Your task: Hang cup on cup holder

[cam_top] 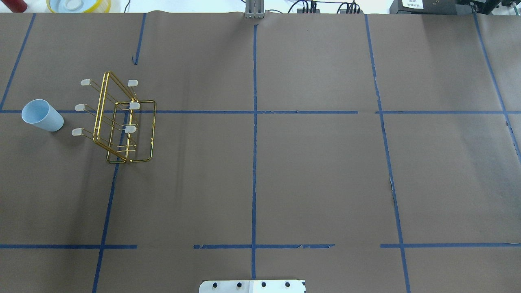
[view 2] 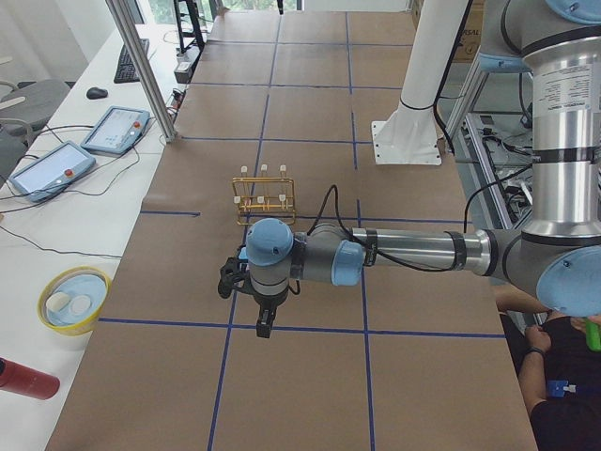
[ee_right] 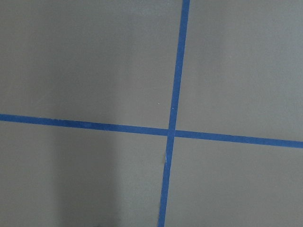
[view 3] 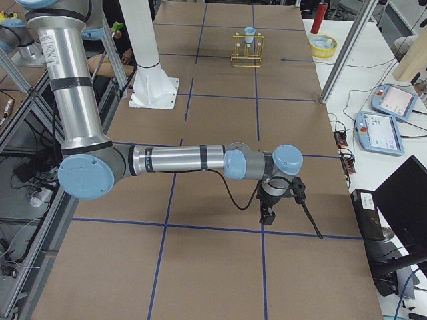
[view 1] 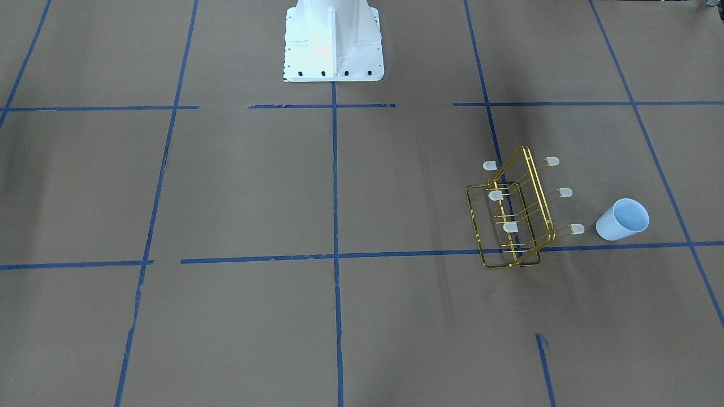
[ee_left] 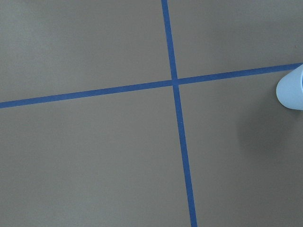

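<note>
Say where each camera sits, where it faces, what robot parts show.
Front-facing: across the table, looking down toward the robot; base.
Overhead: behind the robot, looking forward and down; base edge.
Left: table's left end, looking along it; left arm, left hand.
Right: table's right end, looking along it; right arm, right hand.
Left wrist: straight down on tape and cup; no robot.
Right wrist: straight down on tape; no robot.
Shared: first two both show cup beside rack, mirrored.

The overhead view looks forward and down; the front-facing view looks back steeply. Both share the gold wire rack point(cam_top: 122, 120). Side views look along the brown paper-covered table point(view 2: 310, 395) from opposite ends. Wrist views look straight down, close, at blue tape crossings point(ee_left: 174, 81).
</note>
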